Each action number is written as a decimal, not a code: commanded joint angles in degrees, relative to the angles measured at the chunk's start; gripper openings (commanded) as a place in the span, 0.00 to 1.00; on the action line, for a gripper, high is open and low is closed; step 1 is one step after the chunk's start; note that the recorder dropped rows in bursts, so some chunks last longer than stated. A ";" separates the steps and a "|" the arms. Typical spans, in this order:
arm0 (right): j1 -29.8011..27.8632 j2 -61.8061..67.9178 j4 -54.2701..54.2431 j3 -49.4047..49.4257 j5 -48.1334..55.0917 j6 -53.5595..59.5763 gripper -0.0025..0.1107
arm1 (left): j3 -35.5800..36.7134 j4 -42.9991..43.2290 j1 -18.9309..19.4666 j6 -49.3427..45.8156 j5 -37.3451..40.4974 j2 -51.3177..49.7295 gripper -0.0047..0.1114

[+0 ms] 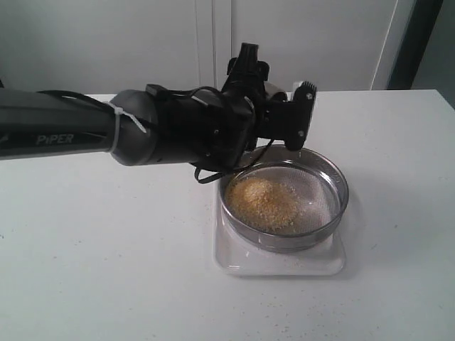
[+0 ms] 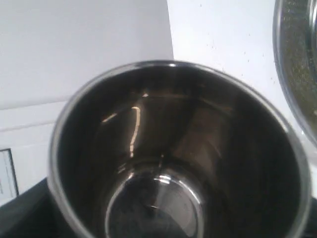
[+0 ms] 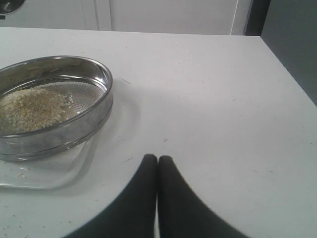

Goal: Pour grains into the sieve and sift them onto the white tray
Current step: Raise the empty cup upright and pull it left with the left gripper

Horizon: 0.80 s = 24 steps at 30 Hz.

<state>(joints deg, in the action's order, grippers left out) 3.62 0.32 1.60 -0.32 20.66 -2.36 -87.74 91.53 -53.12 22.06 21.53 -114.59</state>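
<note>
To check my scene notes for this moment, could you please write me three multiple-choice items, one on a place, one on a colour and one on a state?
1. Where does the sieve stand?
A. On the white tray
B. Hanging in the air above it
C. Tipped on its edge beside it

2. What colour is the pile of grains in the sieve?
A. Dark green
B. Black
C. Golden-yellow

3. What state is the steel cup in?
A. Full of grains
B. Empty
C. Covered by a lid

Answers:
1 A: the sieve sits flat within the tray's rim.
2 C: the heap on the mesh is golden-yellow.
3 B: the left wrist view looks into the open cup and shows its bare, shiny bottom.
</note>
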 commanded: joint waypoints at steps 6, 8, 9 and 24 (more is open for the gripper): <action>-0.33 -0.32 0.11 0.32 -0.65 0.12 0.02 | 4.32 -15.40 2.82 10.37 -4.67 6.44 0.04; -0.33 -0.32 0.11 0.32 -0.65 0.12 0.02 | 6.52 -15.40 3.93 13.11 -6.47 7.72 0.04; -0.33 -0.32 0.11 0.32 -0.65 0.12 0.02 | 7.74 -15.40 4.53 14.74 -7.18 8.40 0.04; -0.33 -0.32 0.11 0.32 -0.65 0.12 0.02 | 19.57 -15.40 14.30 33.08 -17.04 16.17 0.04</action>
<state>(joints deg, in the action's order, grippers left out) 3.62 0.32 1.60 -0.32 20.66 -2.36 -69.71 75.85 -40.36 51.64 6.35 -100.24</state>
